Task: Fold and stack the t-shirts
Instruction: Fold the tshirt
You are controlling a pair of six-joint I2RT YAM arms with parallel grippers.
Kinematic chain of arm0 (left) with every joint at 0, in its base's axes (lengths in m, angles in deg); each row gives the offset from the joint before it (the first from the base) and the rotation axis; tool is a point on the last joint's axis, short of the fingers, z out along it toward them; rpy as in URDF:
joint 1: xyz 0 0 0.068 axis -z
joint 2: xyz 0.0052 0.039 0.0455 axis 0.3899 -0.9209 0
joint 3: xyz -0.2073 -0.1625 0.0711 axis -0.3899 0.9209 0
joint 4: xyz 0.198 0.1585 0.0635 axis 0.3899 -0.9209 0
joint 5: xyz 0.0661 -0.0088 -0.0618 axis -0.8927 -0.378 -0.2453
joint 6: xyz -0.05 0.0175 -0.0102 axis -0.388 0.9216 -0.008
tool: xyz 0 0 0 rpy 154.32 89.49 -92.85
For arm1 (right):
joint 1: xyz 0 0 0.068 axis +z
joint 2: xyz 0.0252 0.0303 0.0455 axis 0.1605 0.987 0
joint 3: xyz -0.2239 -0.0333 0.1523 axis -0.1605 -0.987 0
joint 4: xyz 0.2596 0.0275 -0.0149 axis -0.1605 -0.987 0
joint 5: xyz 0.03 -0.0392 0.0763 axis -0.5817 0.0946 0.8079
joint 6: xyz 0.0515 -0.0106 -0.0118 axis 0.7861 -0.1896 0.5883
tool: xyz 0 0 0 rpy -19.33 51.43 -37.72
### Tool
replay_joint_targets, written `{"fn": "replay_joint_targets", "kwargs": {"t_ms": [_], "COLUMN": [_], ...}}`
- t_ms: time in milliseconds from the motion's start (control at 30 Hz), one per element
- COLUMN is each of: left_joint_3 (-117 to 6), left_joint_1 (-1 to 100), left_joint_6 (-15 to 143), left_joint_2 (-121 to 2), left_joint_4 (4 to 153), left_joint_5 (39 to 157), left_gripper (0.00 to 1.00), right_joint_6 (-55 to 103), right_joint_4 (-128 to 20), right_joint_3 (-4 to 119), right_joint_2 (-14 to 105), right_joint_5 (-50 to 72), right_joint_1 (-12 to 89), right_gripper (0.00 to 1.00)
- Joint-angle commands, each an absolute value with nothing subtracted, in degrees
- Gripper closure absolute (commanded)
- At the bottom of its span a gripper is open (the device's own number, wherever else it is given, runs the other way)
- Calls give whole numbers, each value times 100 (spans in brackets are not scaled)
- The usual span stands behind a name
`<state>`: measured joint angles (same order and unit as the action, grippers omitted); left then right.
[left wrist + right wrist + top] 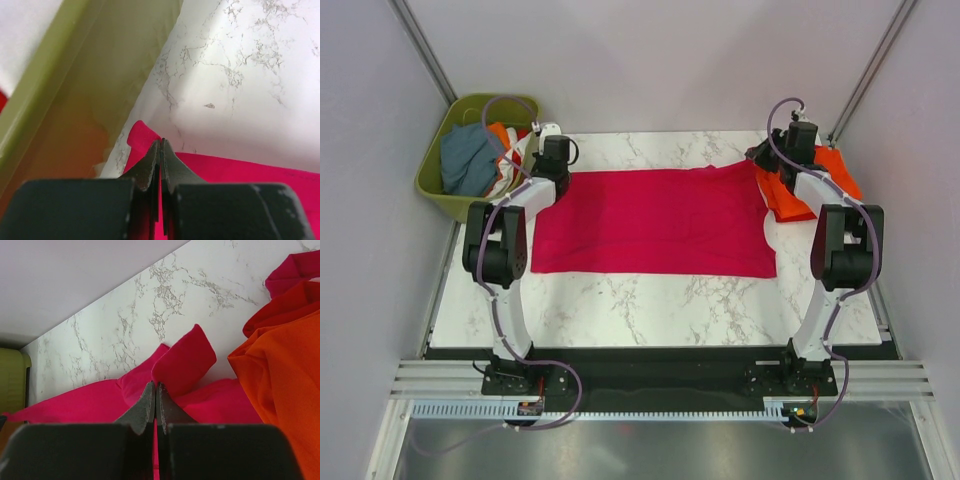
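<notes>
You are looking at a white marble table (650, 300) standing between pale grey walls (650, 60). An olive basket (432, 188) is sitting by its far left corner. Soft, even light is falling, and a metal sheet (650, 450) is shining below the near edge.

Robotics lab test cell: a left arm (500, 250) and a right arm (840, 245), white and black with looping cables, stand bolted to a base flanked by aluminium rails (430, 380) along the bottom of the frame. They face a marble-patterned tabletop (650, 300) boxed in by plain white panels (650, 60) on metal struts (425, 45). An olive-green basket (445, 203) sits at upper left.
</notes>
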<state>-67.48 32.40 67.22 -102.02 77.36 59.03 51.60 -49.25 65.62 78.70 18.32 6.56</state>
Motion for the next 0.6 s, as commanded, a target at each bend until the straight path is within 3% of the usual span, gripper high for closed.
{"fn": "replay_joint_targets", "kwargs": {"t_ms": [0, 567], "left_joint_3": [-6564, -5729], "left_joint_1": [3226, 3218], "left_joint_6": [6433, 6468], "left_joint_2": [-9661, -9002], "left_joint_4": [8129, 8260], "left_joint_5": [5657, 5639], "left_gripper": [98, 98], "right_joint_6": [5003, 4722], "right_joint_4": [-5053, -5625], "right_joint_3": [6419, 5566], "right_joint_2": [7385, 6444], "right_joint_5": [1773, 1527], "right_joint_1": [607, 589], "right_gripper": [100, 100]}}
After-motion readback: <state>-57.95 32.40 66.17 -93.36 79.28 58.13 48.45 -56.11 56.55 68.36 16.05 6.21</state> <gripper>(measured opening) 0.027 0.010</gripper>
